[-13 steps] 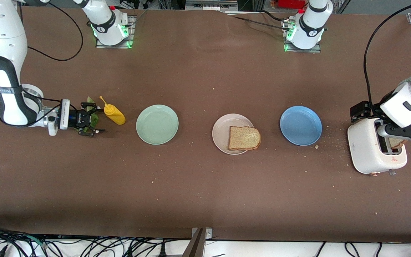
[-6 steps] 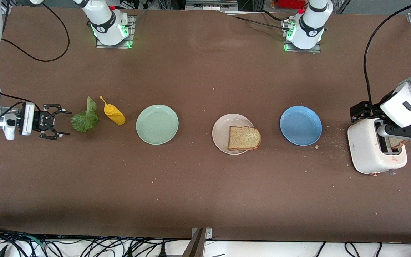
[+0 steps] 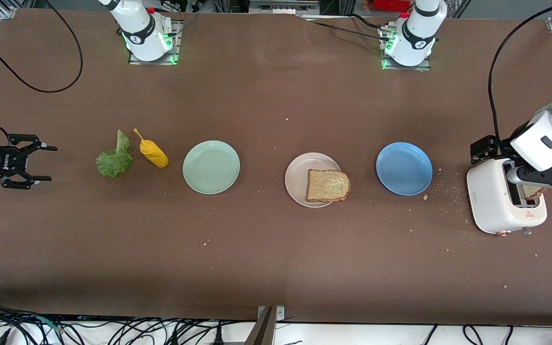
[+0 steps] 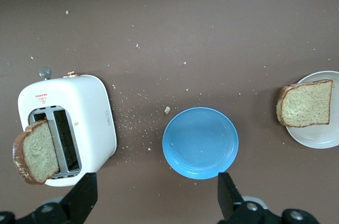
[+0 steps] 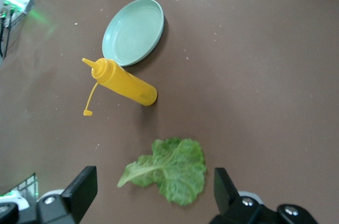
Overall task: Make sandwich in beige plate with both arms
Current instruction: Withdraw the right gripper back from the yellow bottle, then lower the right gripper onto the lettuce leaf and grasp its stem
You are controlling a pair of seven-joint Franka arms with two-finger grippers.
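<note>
Lettuce [image 3: 114,159] lies alone on the table beside the mustard bottle [image 3: 153,152]; the right gripper [image 3: 30,162], fingers spread and empty, has backed away toward its table end, so that pick came to nothing. One bread slice [image 3: 328,185] overhangs the beige plate [image 3: 300,179]. The left gripper [image 4: 158,203], spread, hangs over the toaster [image 3: 496,201], hiding much of the second slice [image 4: 35,152].

A row of items crosses mid-frame on the desk [image 3: 276,258]. From the frame's left edge: lettuce leaf [image 3: 114,158], sauce bottle [image 3: 153,153] touching nothing, first plate [image 3: 211,167], centre plate [image 3: 304,178] carrying a bread slice [image 3: 328,185] that overhangs its rim, third plate [image 3: 404,168], toaster [image 3: 499,203] holding a second slice [image 4: 36,151].
</note>
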